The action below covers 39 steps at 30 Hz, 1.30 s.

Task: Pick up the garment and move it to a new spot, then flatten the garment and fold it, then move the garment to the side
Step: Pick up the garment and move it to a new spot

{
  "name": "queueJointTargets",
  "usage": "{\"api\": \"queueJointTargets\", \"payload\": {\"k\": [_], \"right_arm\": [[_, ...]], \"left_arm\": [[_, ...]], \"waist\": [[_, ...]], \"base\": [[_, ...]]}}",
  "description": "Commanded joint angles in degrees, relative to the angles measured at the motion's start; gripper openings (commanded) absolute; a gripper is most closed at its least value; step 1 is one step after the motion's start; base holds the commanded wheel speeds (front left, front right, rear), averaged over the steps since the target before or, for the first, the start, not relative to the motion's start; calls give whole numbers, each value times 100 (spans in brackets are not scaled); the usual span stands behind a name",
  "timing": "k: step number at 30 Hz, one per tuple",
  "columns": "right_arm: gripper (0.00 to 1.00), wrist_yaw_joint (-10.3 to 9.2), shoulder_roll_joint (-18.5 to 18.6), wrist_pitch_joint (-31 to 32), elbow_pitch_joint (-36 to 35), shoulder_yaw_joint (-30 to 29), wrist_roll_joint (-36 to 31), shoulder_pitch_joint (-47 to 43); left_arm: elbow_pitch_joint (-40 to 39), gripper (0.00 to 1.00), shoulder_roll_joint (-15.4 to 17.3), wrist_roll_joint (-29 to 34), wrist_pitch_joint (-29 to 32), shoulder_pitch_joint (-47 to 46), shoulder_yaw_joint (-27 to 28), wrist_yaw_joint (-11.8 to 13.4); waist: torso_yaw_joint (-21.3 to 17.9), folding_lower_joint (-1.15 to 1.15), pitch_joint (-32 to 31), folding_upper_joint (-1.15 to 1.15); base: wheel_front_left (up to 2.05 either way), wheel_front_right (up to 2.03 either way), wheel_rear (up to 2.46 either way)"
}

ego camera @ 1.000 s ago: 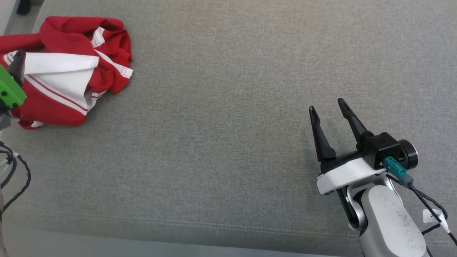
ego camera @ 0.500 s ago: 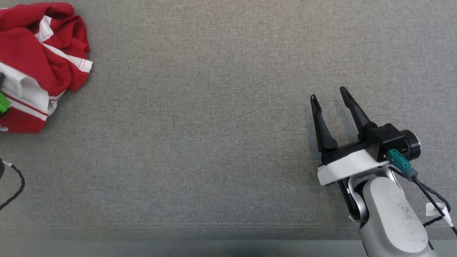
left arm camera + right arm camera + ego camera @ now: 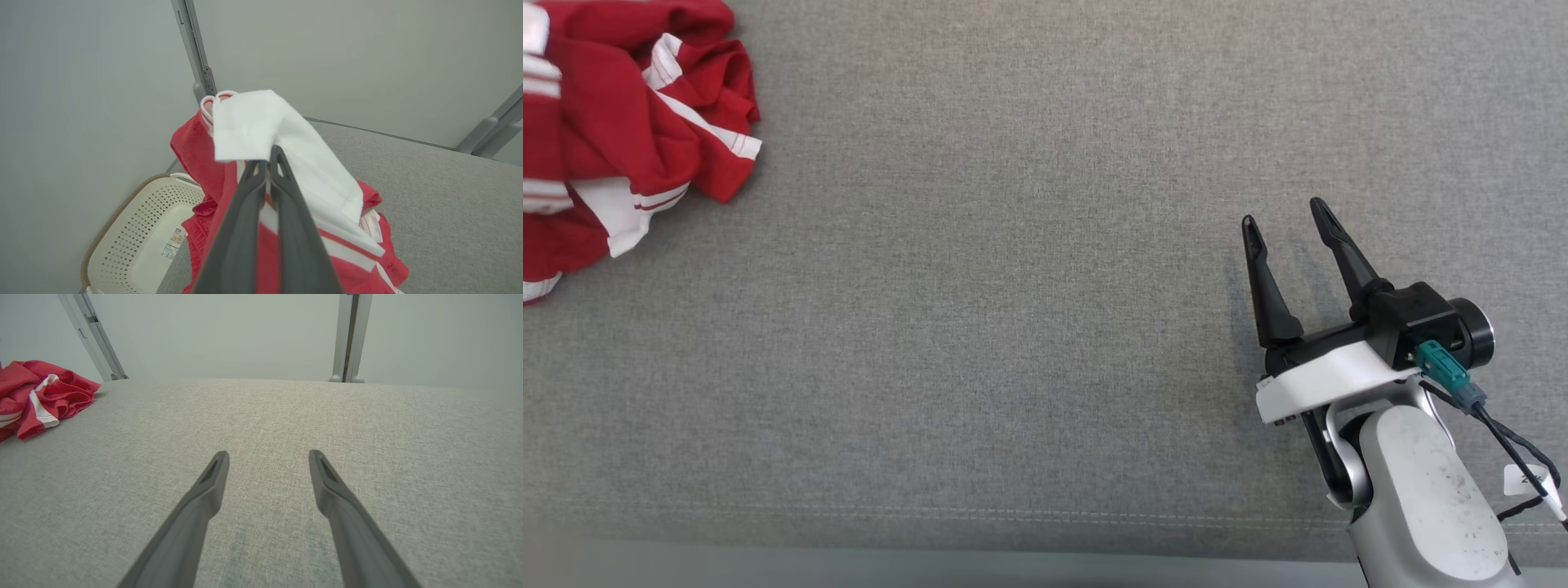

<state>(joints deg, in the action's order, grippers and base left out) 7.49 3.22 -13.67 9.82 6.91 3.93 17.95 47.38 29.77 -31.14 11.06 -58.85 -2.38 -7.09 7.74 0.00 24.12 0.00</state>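
The garment (image 3: pixel 613 122) is a crumpled red piece with white panels and stripes, lying at the far left of the grey cushioned surface (image 3: pixel 1013 286). In the left wrist view my left gripper (image 3: pixel 269 157) is shut on a white fold of the garment (image 3: pixel 286 155), which hangs bunched around the fingers. The right wrist view shows the garment (image 3: pixel 41 396) far off at the left edge. My right gripper (image 3: pixel 1286 216) hovers open over bare fabric at the lower right, and its fingers (image 3: pixel 212 477) have nothing between them.
A cream perforated laundry basket (image 3: pixel 135 237) stands on the floor past the surface's left end. Pale walls with grey metal posts (image 3: pixel 347 339) rise behind the surface. Its front edge (image 3: pixel 1013 555) runs along the bottom of the head view.
My left gripper has shut on the white fold of the garment, and its green part has left the head view. That view has shifted. The right gripper stays open.
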Motion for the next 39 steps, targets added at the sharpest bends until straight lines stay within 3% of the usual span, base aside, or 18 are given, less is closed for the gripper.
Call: {"api": "queueJointTargets", "payload": {"k": [1, 10, 19, 25, 31, 35, 39], "right_arm": [[100, 0, 22, -10, 2, 3, 42, -42], [100, 0, -11, -78, 21, 20, 142, -162], [100, 0, -24, -128, 0, -19, 325, -260], [100, 0, -24, -152, -14, -18, 493, -232], [100, 0, -25, -158, -44, 6, 658, -194], [100, 0, -26, -156, -84, 31, 746, -164], [100, 0, -25, -157, -154, 121, 933, -110]], "left_arm": [[-72, 0, 77, 66, -73, -90, -25, 18], [-1651, 0, 144, 241, -497, 556, -134, 126], [-4700, 0, -48, 486, -370, 2244, -302, 741], [-6083, 0, -299, 704, -137, 3017, -766, 999], [-6390, 0, -669, 763, -57, 3353, -1390, 991], [-6194, 0, -935, 652, -45, 3317, -1714, 896], [-5583, 0, -1298, 628, -35, 2950, -2157, 696]], "waist": [[18, 0, -102, 0], [-198, 0, -505, 0], [-557, 0, -681, 0], [-880, 0, -638, 0], [-1263, 0, -575, 0], [-1491, 0, -518, 0], [-1989, 0, -368, 0]], "base": [[0, 0, 0], [0, 0, 0], [0, 0, 0], [0, 0, 0], [0, 0, 0], [0, 0, 0], [0, 0, 0]]}}
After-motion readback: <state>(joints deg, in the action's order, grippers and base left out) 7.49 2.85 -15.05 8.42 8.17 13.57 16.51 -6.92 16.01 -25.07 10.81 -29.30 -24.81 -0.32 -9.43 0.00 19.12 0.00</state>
